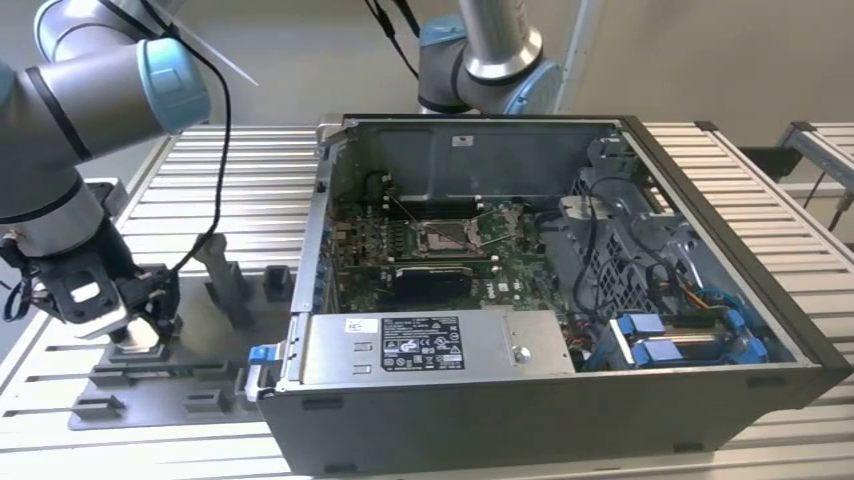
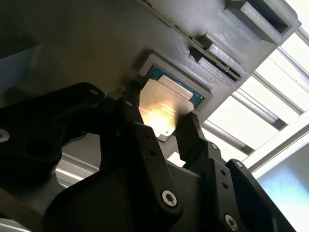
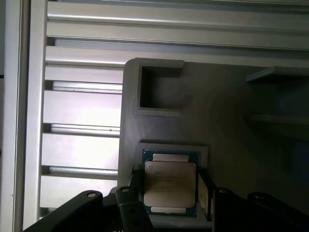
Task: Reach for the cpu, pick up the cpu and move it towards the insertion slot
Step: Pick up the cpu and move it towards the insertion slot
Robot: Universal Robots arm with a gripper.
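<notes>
At the exterior view's left, the gripper (image 1: 135, 335) is down low on a grey holder plate (image 1: 200, 372) on the desk (image 1: 247, 185). Its fingers (image 2: 189, 131) press on two sides of the cpu (image 3: 170, 189), which lies flat in its little pocket. Toward the exterior view's right stands the open computer case (image 1: 534, 415). The insertion slot (image 1: 445, 236) is inside it, well apart from the cpu.

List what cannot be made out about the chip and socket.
Silvery square metal cpu: second wrist view, glare whitens its top; black gripper covers its side edges.
Metal-framed square insertion slot: exterior view, pins too small.
Grey plastic fixture block: first wrist view, cut off by the edge.
</notes>
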